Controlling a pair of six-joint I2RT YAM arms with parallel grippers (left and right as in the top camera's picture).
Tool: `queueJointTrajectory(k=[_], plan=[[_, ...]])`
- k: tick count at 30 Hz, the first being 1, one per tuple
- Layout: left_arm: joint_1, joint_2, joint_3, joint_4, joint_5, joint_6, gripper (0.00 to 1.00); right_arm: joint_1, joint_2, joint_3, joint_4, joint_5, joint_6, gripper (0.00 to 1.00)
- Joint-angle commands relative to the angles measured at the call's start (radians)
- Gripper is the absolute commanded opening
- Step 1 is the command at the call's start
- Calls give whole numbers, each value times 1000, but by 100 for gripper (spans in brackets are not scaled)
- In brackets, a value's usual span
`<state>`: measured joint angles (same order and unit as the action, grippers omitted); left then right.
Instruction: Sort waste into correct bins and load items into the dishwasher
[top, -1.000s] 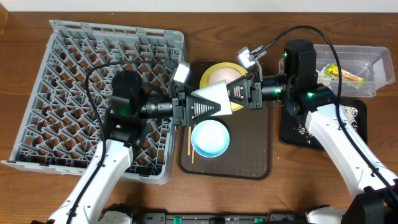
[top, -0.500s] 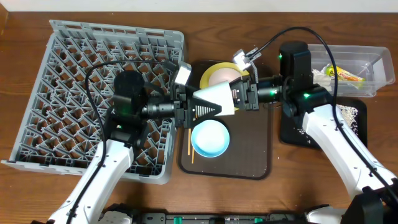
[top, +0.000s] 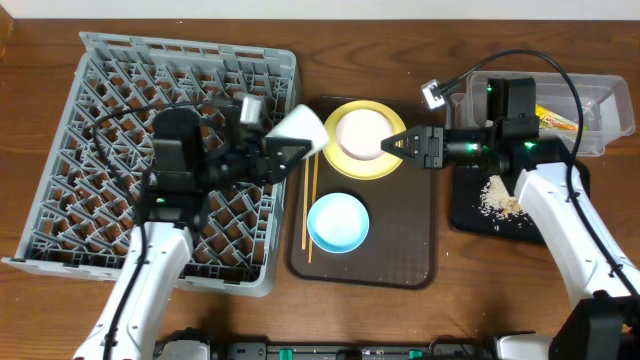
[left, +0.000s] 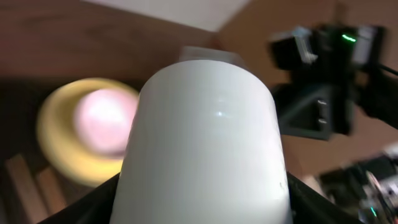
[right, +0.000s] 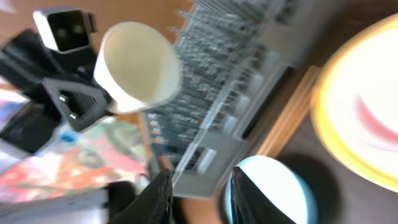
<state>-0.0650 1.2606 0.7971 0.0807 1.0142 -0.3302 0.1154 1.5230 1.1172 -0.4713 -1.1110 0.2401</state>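
My left gripper (top: 280, 148) is shut on the white cup (top: 298, 127), holding it tilted in the air over the right edge of the grey dishwasher rack (top: 120, 130). The cup (left: 205, 137) fills the left wrist view between the black fingers. My right gripper (top: 402, 146) stands open and empty above the right rim of the yellow plate (top: 345, 160). In its own view the right gripper (right: 199, 199) has a clear gap. The light blue bowl (top: 338, 222) and chopsticks (top: 310, 205) lie on the brown tray (top: 410, 250).
The clear tub (top: 590, 95) at the back right holds a yellow-green wrapper (top: 560, 122). Beige food scraps (top: 495, 195) lie in the black tray (top: 470, 215) in front of it. The right arm's cable loops above the tub.
The right gripper has let go of the white cup, opened and drawn back to the right. The left gripper has carried the cup left, off the tray toward the rack.
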Motion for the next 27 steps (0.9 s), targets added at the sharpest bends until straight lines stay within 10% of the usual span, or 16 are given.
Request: queueJointTrajectory(k=[1,15,27], plan=[[83,-40,10,-122,-121,112,25,-17,-5,8,-57,171,-110,30],[281,-267,125,-927,-844,154,24,-16,-25,34,-323,609,-256,30],[281,-154,125,-1023,-963,153,24,-16,-26,34,-357,674,-283,31]])
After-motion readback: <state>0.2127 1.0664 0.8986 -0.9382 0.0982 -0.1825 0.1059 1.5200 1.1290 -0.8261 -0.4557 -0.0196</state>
